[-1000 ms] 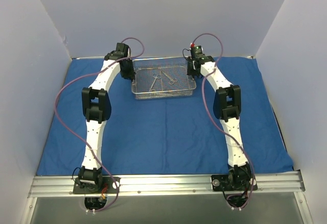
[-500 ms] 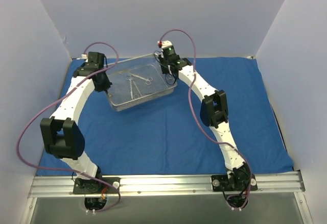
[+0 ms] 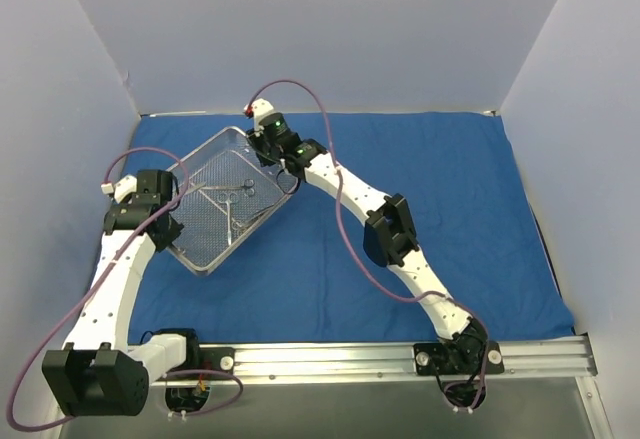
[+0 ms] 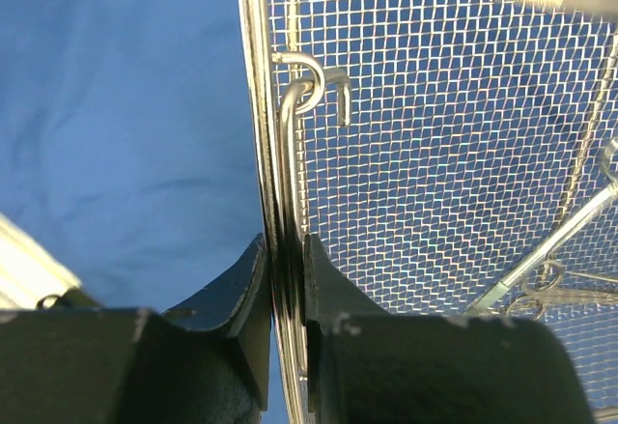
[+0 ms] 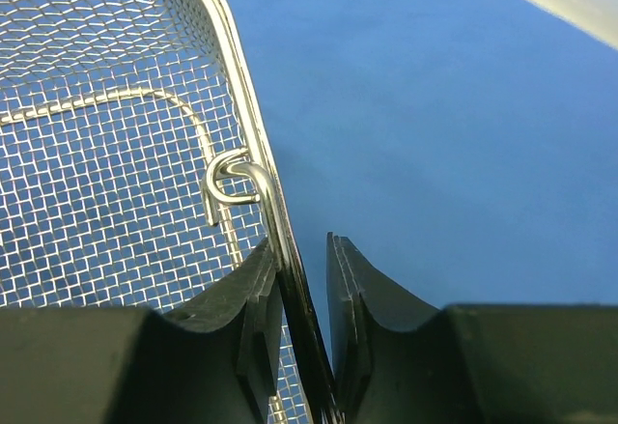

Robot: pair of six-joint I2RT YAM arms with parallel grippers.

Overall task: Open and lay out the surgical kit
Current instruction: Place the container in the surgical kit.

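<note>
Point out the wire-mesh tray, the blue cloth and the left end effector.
wire-mesh tray [image 3: 205,172]: top external view, far-left rim.
blue cloth [image 3: 440,179]: top external view, bare right area.
left end effector [image 4: 286,279]: left wrist view, between fingertips.

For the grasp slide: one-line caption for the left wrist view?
Left gripper pinching the rim of the wire-mesh tray over the blue cloth wrap, steel instruments inside.

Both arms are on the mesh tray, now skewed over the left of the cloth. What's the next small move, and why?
Probably carry the raised tray a bit further and set it down: the right gripper still holds the tray rim, while the left gripper pinches its end rim. The instruments lie inside and the blue cloth lies spread.
</note>
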